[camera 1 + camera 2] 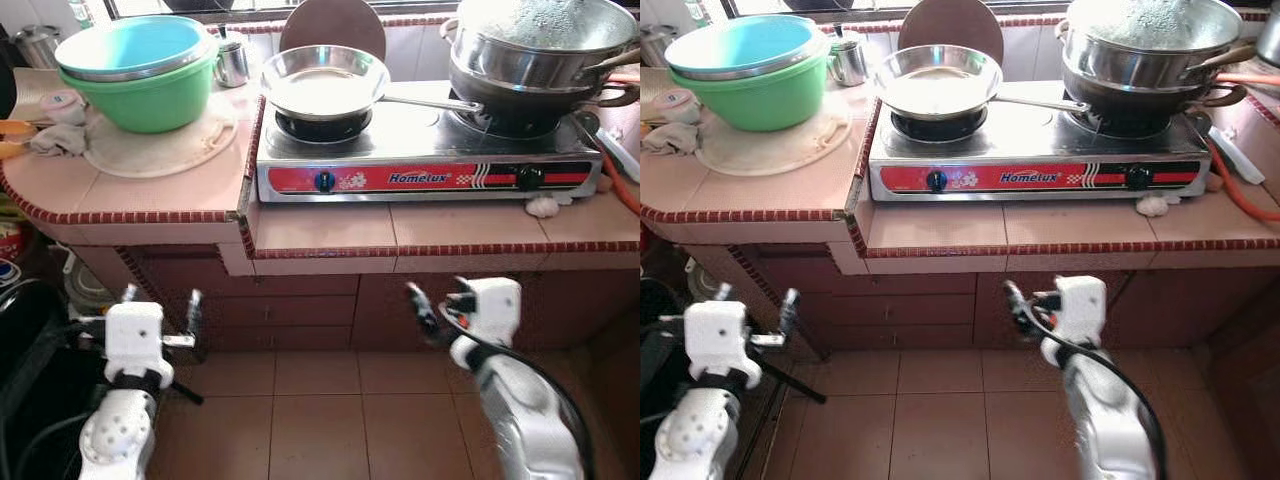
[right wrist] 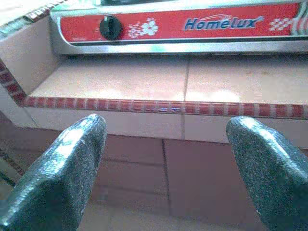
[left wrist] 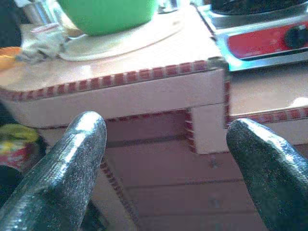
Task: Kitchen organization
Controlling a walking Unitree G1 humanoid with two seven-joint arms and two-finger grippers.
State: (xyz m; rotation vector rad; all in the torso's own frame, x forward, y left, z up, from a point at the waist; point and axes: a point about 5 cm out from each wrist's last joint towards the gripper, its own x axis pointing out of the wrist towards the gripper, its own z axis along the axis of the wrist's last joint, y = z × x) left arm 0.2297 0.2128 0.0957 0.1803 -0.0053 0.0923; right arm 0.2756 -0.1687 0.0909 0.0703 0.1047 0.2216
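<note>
A red-fronted two-burner stove (image 1: 420, 178) stands on the lower step of the tiled counter (image 1: 330, 228). A steel frying pan (image 1: 322, 80) rests on its left burner and a stack of steel pots (image 1: 540, 45) on the right one. On the raised counter to the left, a green bowl (image 1: 150, 100) holding a blue bowl (image 1: 130, 45) sits on a round pale board (image 1: 165, 145). Both arms are low, in front of the cabinet below the counter edge. My left gripper (image 1: 162, 303) is open and empty, under the raised counter. My right gripper (image 1: 440, 305) is open and empty, below the stove.
A steel mug (image 1: 233, 62) stands left of the pan and a round brown disc (image 1: 333, 25) behind it. A crumpled cloth (image 1: 52, 138) lies left of the board. A small white lump (image 1: 541, 207) and an orange hose (image 1: 625, 185) lie right of the stove. Brown floor tiles (image 1: 320, 420) spread below.
</note>
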